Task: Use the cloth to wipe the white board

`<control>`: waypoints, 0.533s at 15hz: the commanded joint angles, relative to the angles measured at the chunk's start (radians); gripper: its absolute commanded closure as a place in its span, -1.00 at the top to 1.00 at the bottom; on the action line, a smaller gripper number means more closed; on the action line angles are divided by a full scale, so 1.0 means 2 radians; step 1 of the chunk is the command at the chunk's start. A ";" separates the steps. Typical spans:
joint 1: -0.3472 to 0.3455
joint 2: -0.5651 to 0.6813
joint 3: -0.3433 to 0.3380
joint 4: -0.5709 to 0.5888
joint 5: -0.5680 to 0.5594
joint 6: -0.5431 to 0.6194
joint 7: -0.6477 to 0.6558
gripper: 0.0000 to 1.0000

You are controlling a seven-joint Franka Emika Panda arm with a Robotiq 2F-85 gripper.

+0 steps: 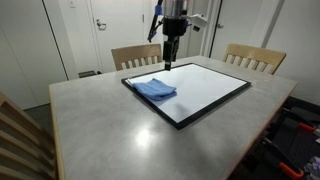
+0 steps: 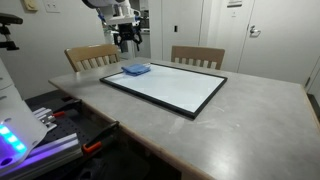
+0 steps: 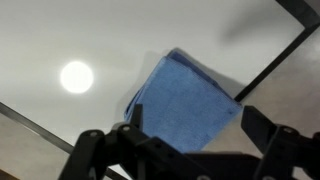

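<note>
A folded blue cloth [image 1: 156, 89] lies on the black-framed white board [image 1: 205, 85], at one corner of it. It shows in both exterior views, also [image 2: 137, 69] on the board [image 2: 170, 85]. My gripper [image 1: 171, 60] hangs above the board's far edge, beside and above the cloth, also seen in an exterior view [image 2: 128, 45]. In the wrist view the cloth [image 3: 185, 100] lies below my open, empty fingers [image 3: 190, 128], which are apart from it.
The board lies on a grey table [image 1: 110, 120]. Two wooden chairs [image 1: 135, 55] [image 1: 255, 58] stand at the far side. A third chair back [image 1: 20, 140] is at the near corner. White doors and walls stand behind.
</note>
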 commanded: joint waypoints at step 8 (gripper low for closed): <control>0.064 0.091 -0.027 0.073 -0.122 0.022 0.192 1.00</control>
